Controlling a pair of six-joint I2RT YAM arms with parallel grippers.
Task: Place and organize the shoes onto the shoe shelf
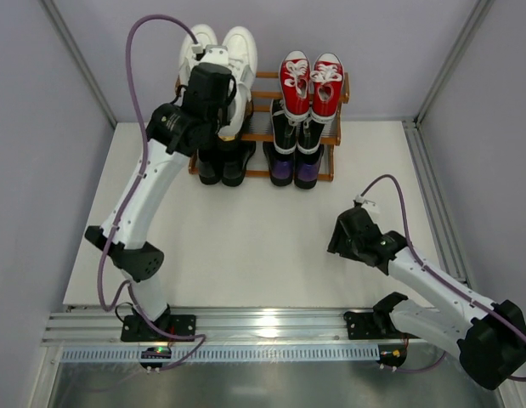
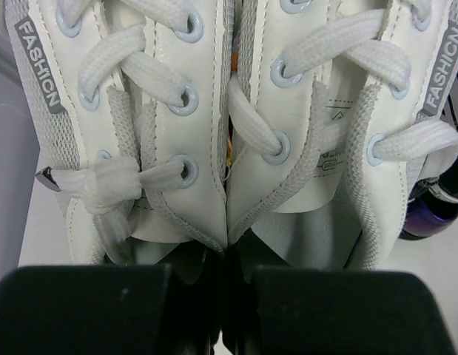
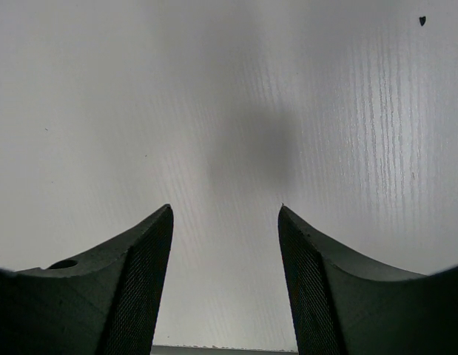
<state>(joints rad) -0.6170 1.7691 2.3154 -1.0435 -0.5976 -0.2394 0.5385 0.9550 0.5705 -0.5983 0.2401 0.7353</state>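
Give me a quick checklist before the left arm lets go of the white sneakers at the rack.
1. Left gripper hold: its fingers sit close together on the inner collars of both white sneakers. Ok.
2. Pair seated on the top left of the shoe shelf: cannot tell, because the arm hides the rails beneath them.
3. Clearance to the red sneakers on the top right: a gap shows between the pairs from above. Ok.
4. Right gripper: open over the bare table, apart from the shelf. Ok.
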